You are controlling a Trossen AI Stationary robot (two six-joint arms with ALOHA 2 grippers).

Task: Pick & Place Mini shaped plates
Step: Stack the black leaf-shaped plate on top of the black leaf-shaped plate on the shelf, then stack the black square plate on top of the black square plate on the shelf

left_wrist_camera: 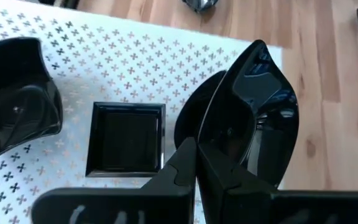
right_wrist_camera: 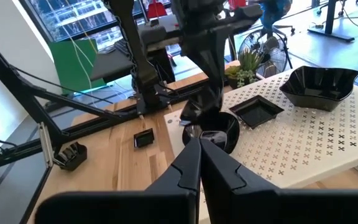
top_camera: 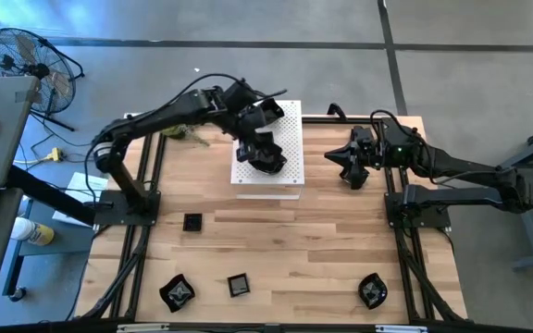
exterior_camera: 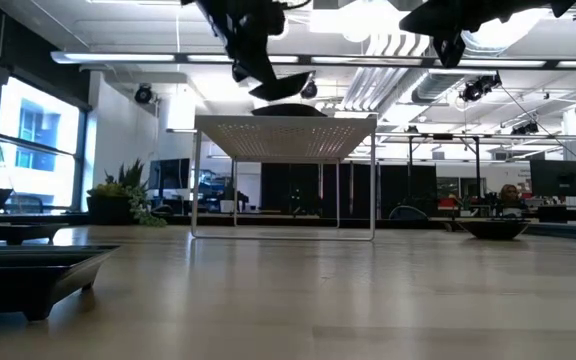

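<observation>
1. The left hand [top_camera: 265, 155] is hovering above the white perforated board [top_camera: 290, 139] at the far middle of the worktop [top_camera: 285, 240].
2. Its fingers [left_wrist_camera: 185, 168] are pinching the rim of a glossy black leaf-shaped plate [left_wrist_camera: 253, 118], which is hanging tilted on edge in the left wrist view.
3. In the low view this plate [exterior_camera: 283, 88] is sitting clear of the board's top surface, not touching it.
4. Behind the held plate, a round black dish [left_wrist_camera: 188, 118] is resting on the board, partly hidden.
5. A square black plate [left_wrist_camera: 126, 140] is lying flat on the board just beside the round dish.
6. A wavy-edged black bowl [left_wrist_camera: 14, 99] is sitting on the board on the other side of the square plate.
7. The right hand [top_camera: 352, 171] is waiting to the right of the board, above bare worktop, with its fingers [right_wrist_camera: 191, 168] pressed together on nothing.
8. Four more black plates are lying on the worktop: a small square one [top_camera: 192, 222] left of centre, and three along the near edge [top_camera: 176, 293] [top_camera: 239, 285] [top_camera: 372, 290].
9. A small green plant [top_camera: 185, 134] is standing left of the board, under the left arm.
</observation>
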